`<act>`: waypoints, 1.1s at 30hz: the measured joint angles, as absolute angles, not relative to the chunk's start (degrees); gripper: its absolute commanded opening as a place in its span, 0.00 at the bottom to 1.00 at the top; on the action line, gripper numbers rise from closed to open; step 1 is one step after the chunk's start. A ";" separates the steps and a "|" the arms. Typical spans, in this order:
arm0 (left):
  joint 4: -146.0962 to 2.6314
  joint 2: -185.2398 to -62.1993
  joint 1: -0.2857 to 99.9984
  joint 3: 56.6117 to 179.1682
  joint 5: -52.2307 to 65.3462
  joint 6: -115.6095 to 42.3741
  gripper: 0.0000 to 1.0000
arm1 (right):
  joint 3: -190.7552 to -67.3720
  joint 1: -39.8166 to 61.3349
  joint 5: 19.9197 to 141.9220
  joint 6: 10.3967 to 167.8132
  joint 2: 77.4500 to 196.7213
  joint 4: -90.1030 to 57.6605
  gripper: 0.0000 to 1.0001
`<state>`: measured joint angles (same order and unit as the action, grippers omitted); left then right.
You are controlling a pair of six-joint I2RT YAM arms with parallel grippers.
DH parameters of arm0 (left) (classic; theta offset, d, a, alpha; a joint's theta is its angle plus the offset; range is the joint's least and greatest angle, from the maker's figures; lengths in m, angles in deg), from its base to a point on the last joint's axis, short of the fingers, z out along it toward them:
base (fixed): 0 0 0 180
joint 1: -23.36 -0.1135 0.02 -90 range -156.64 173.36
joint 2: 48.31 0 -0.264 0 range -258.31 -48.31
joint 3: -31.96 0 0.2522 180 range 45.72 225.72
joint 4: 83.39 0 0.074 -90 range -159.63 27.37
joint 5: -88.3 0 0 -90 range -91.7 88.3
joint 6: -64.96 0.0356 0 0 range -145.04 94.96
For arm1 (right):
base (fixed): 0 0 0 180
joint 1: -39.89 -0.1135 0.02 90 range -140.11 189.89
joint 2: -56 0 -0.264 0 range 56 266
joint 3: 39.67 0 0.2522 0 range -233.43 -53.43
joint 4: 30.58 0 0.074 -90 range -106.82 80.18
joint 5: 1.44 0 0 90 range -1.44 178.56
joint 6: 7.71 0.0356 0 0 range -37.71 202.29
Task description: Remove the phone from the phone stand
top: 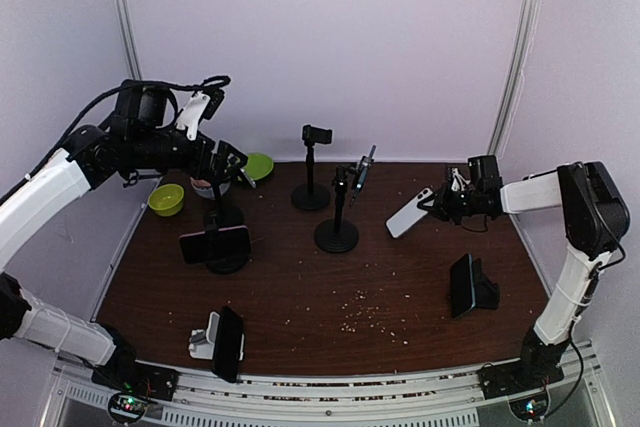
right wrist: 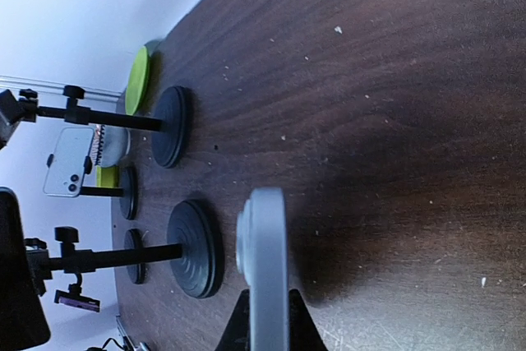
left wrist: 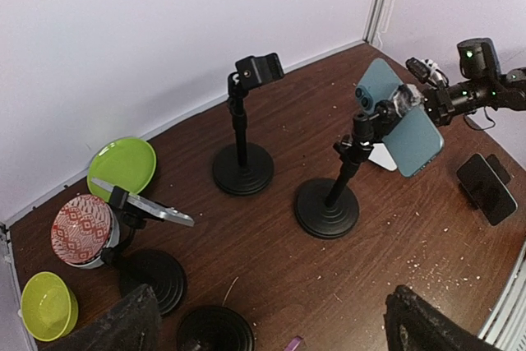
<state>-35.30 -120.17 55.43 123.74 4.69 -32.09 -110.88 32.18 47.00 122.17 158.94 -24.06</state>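
My right gripper is shut on a white phone, holding it by its edge in the air to the right of the middle stand. In the right wrist view the phone shows edge-on between the black fingers. The middle stand holds a blue phone. The back stand has an empty clamp. My left gripper is open and empty at the back left; its fingers stand wide apart above the left stands.
A black phone sits on a left stand and a silver one on another. More phones rest on a white holder and a wedge stand. A green plate, green bowl and patterned bowl sit at the back left.
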 measured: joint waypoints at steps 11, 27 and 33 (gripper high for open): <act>-35.32 -119.97 57.97 123.72 3.51 -31.67 0.97 | -113.61 33.54 48.55 114.65 159.88 -14.29 0.39; -35.35 -119.95 59.21 123.17 0.41 -30.58 0.97 | -111.03 35.53 49.27 117.91 160.80 -15.10 0.59; -35.30 -119.49 59.48 123.06 -0.88 -29.99 0.97 | -110.42 35.83 52.05 118.06 160.78 -13.05 0.64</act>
<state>-35.30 -119.49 59.48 123.06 -0.88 -29.99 -110.42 35.83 52.05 118.06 160.78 -13.05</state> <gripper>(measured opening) 0.973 0.607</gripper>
